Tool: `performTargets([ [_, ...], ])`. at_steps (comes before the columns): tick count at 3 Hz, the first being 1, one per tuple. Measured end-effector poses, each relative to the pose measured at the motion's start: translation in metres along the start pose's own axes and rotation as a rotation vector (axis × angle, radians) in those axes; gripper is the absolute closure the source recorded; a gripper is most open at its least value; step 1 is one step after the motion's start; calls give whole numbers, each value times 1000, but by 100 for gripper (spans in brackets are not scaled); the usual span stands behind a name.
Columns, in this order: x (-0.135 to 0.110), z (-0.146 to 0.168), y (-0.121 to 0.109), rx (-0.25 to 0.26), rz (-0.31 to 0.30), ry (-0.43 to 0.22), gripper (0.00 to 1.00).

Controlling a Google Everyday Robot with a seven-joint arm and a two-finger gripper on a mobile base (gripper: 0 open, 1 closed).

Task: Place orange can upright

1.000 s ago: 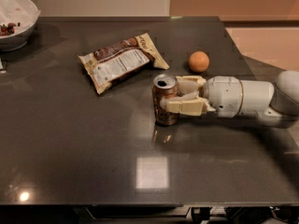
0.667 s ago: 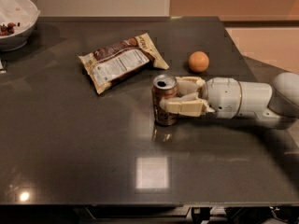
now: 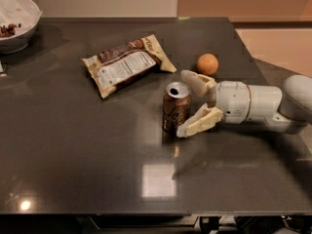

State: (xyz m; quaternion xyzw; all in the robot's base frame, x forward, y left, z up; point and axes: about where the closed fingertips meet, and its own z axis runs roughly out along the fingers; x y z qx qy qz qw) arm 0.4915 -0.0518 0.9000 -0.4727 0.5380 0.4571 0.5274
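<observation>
The orange can (image 3: 175,107) stands upright on the dark table (image 3: 87,160), just right of the middle, with its silver opened top facing up. My gripper (image 3: 183,104) reaches in from the right at can height. It is open: one cream finger (image 3: 194,82) lies behind the can's right side, and the other finger (image 3: 199,123) lies in front of it. The fingers are spread apart and do not squeeze the can. The white arm (image 3: 253,104) stretches off to the right edge.
A brown-and-cream snack bag (image 3: 126,65) lies flat behind and left of the can. An orange fruit (image 3: 207,64) sits behind the gripper. A white bowl (image 3: 15,21) stands at the far left corner. The table's right edge runs close behind the arm.
The fingers were closed on the upright can and have now spread open, letting it go. The can still stands in the same spot.
</observation>
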Motion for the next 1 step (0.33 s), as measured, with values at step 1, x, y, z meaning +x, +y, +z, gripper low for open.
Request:
performTargets([
  [1,0,0,0,0,0,0,0],
])
